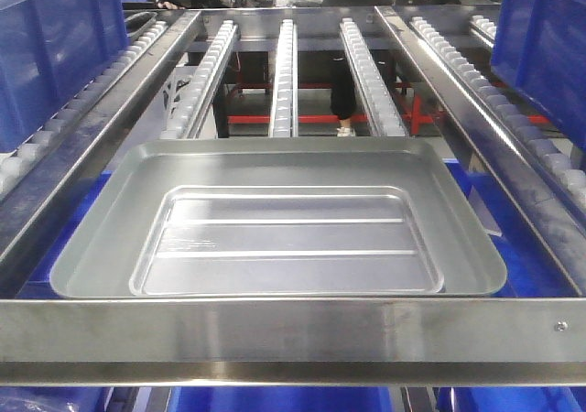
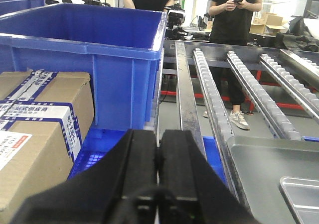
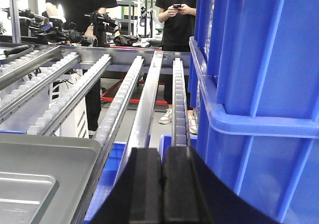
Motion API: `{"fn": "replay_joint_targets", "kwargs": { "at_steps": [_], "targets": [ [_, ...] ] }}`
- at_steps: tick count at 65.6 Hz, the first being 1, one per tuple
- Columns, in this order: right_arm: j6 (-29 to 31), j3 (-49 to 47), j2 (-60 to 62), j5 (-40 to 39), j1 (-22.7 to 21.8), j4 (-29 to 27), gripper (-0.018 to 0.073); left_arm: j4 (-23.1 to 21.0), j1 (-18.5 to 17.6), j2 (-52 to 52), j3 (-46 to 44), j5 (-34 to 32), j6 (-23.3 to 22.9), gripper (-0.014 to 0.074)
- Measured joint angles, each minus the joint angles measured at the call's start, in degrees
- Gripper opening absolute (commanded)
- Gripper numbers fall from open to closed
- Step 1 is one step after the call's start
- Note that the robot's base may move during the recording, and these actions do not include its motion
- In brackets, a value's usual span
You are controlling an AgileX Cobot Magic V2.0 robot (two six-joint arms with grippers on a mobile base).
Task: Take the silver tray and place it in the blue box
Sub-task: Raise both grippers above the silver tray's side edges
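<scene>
I see the silver tray [image 1: 279, 169] lying flat, open side up, just behind the steel crossbar [image 1: 275, 331]. Its long axis runs parallel to that bar, and so do the two ridges in its sunken centre panel. The metal is dull grey-silver, with rounded corners, a raised rim and soft glare across the panel.

Blue plastic of the blue box [image 1: 284, 399] shows under the crossbar and past both short ends of the tray. I cannot tell whether the tray rests on the box's rim or sits down inside it.

Roller rails [image 1: 284, 73] run away from the crossbar beyond the tray. Off the bar's left end stands another blue crate [image 2: 99, 50] with taped cardboard cartons [image 2: 45, 119] beside it. Off its right end are stacked blue crates [image 3: 259, 59], and I cannot see into any of them.

My left hand [image 2: 158, 149] is closed with its pads pressed together and nothing between them. My right hand [image 3: 162, 164] is the same.
</scene>
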State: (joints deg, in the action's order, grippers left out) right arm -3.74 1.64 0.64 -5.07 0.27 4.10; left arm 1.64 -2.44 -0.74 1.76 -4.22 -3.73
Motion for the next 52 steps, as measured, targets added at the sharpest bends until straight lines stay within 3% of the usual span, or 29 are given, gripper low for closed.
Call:
{"fn": "replay_joint_targets", "kwargs": {
  "at_steps": [52],
  "targets": [
    [0.0,0.0,0.0,0.0,0.0,0.0,0.0057,0.0,0.0,0.0,0.0,0.0,0.0,-0.0008]
  ]
}}
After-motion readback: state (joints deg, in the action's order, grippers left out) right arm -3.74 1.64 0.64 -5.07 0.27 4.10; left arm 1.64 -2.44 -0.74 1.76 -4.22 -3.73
